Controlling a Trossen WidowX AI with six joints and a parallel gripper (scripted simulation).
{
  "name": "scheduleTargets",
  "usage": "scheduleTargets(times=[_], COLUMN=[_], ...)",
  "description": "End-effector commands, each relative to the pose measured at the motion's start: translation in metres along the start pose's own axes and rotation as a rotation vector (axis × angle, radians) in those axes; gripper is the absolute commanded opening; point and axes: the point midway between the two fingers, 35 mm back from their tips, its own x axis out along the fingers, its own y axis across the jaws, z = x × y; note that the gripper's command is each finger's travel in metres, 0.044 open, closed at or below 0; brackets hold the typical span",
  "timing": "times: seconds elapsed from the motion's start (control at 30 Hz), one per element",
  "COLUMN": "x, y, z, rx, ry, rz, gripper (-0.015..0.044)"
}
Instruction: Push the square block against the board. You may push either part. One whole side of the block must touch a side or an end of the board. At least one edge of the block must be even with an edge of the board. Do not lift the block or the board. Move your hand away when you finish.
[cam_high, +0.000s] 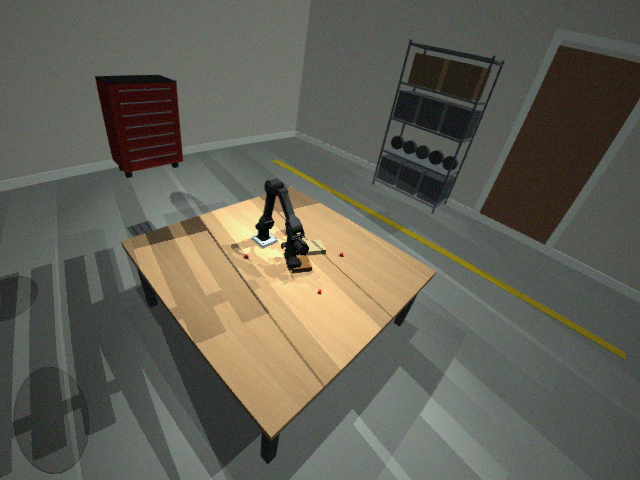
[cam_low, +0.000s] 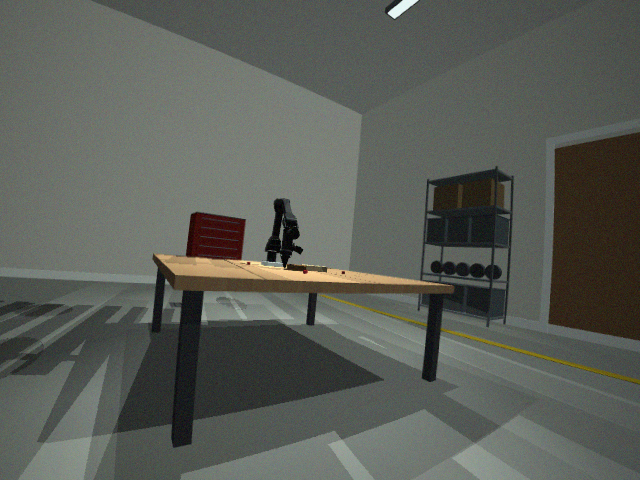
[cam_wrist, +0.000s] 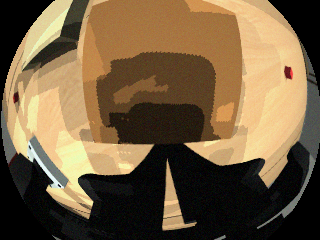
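Observation:
The square block (cam_high: 305, 267) (cam_low: 296, 267) (cam_wrist: 165, 30) is brown and lies flat on the table, with the gripper's shadow across it in the wrist view. The pale board (cam_high: 317, 244) (cam_low: 320, 268) (cam_wrist: 42, 27) lies flat beside it, at the upper left in the wrist view. Its dark side faces the block at an angle. A board corner is close to the block's left side; I cannot tell whether they touch. My gripper (cam_high: 292, 264) (cam_low: 284, 265) (cam_wrist: 165, 138) is shut and empty, low at the block's near side. Whether the fingertips touch the block is unclear.
Small red markers (cam_high: 246, 256) (cam_high: 341, 254) (cam_high: 319, 291) (cam_wrist: 288, 73) lie around the work area on the wooden table (cam_high: 330, 330) (cam_low: 310, 283). The arm's white base plate (cam_high: 264, 241) (cam_wrist: 49, 167) is behind the gripper. A red cabinet and a shelf rack stand away from the table.

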Motion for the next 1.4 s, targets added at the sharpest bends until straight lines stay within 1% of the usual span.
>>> scheduleTargets(times=[0.0,1.37], x=[-0.001,-0.002], y=[-0.002,-0.001], z=[0.006,0.043], rx=[0.002,0.002], ry=[-0.006,-0.009], rz=[-0.005,-0.005], gripper=[0.0000,0.0000])
